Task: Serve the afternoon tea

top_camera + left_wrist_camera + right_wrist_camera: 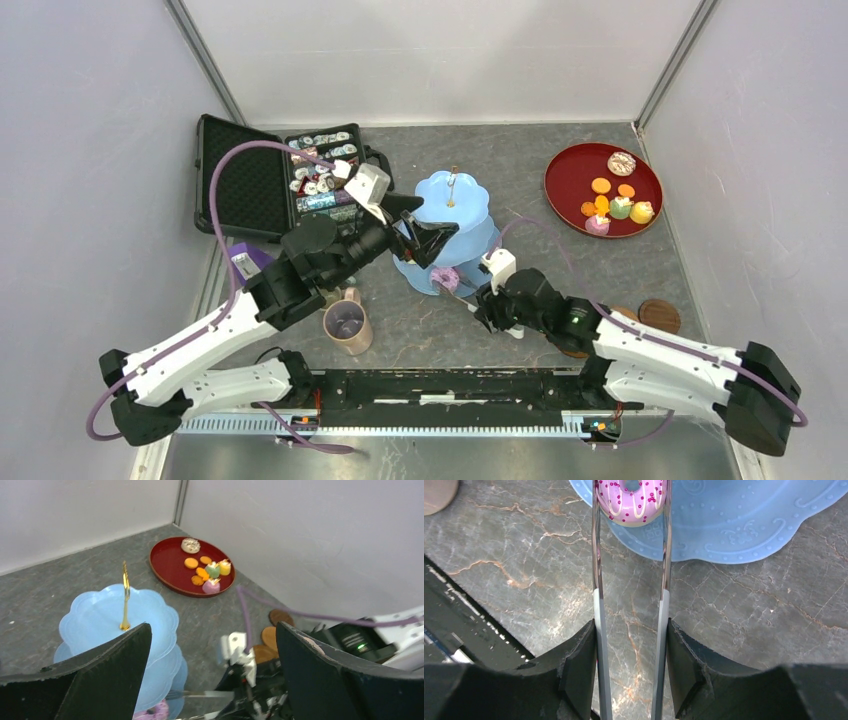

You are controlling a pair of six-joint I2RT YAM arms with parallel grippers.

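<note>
While nothing's gone sideways yet, a few things make me nervous. Going by the top view, the tan mug [346,326] sits at about 7 o'clock from the cake stand [455,190], just beside my left arm, so a lazy elbow swing could knock it. The left gripper [420,226] hangs with its jaws wide apart and nothing in them, close in at the stand's 9 o'clock side. A bump there could rock all three tiers.

The pink donut [631,497] is at the 6 o'clock rim of the bottom tier, pinched between the tongs [597,570] that the right gripper [631,645] is clamped on. It's so near the edge that a sloppy release, or dragging the tongs back, could tip it onto the counter [724,620].

The coasters [659,315] lie at 4 o'clock, and the red tray [575,175] with the other treats at 2 o'clock.
</note>
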